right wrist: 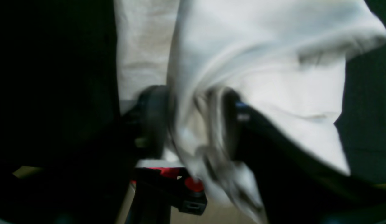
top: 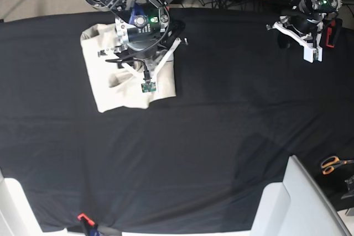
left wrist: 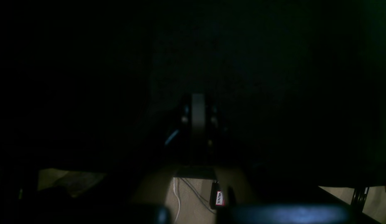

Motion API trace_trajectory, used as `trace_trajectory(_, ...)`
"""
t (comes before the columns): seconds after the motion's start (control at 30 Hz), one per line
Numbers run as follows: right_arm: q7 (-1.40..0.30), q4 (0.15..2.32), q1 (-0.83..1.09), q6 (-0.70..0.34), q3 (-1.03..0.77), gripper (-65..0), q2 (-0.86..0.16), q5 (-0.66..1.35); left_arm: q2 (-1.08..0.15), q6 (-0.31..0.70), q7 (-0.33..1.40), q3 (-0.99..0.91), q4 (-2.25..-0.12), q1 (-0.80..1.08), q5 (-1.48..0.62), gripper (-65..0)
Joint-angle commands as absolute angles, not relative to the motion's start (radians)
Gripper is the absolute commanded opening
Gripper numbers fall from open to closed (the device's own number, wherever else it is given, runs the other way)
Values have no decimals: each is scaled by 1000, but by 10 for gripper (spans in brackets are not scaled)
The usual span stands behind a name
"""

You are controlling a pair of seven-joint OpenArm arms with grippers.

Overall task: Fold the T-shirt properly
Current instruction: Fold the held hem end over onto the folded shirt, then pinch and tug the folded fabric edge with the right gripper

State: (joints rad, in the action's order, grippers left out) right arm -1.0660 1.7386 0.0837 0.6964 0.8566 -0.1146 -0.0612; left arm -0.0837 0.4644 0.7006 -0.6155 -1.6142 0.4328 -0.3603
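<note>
near edge of the worktop (top: 182, 164): bare black cloth, nothing of the task on it. far left of the base view: the t-shirt (top: 105, 89) lies as a compact, roughly squared bundle, and the right gripper (right wrist: 193, 121) sits over its far-right part. in the right wrist view a bunched, blurred fold of the pale cloth runs between the two jaws, which stand visibly apart; whether the cloth is pinched or slipping free cannot be told. judgement: the step in hand is laying down a fold, so the jaws should part fully while low over the bundle, then lift straight up, lest the cloth snag and drag the fold open. far right of the base view: the left gripper (top: 301, 34) rests well apart from the shirt, jaws closed on nothing; its own wrist view is almost wholly dark.
</note>
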Motion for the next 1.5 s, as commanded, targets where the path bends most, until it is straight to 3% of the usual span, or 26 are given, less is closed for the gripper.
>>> trace_trajectory(0.0, -1050, 1755, 76, 698, 877, -300, -96, -65, -93, 467, 687, -621, -1627, 437, -371, -650)
trace_trajectory(0.27, -1046, 1761, 70, 698, 912, -287, -53, 31, -93, 467, 687, -621, -1626, 430, -371, -650)
trace_trajectory(0.5, -1093, 1975, 67, 698, 909, -291, -140, -94, -93, 467, 687, -624, -1626, 432, -369, -650)
trace_trajectory(0.57, -1122, 1991, 68, 698, 799, -377, -150, -101, -93, 467, 687, -625, -1626, 435, -369, -650)
trace_trajectory(0.67, -1098, 1983, 91, 698, 647, -648, -151, -101, -93, 467, 687, -627, -1626, 435, -369, -650)
trace_trajectory(0.77, -1046, 1979, 125, 584, 521, -618, -151, -101, -93, 467, 687, -627, -1626, 435, -369, -650)
trace_trajectory(0.9, -975, 1899, 137, 467, 400, -645, -147, -101, -93, 467, 687, -627, -1626, 435, -369, -650)
trace_trajectory(1.23, -874, 1689, 137, 464, 384, -645, -99, -101, -93, 467, 687, -622, -1626, 435, -369, -650)
trace_trajectory(1.47, -877, 1675, 127, 464, 521, -647, -56, -101, -93, 467, 687, -622, -1626, 435, -369, -650)
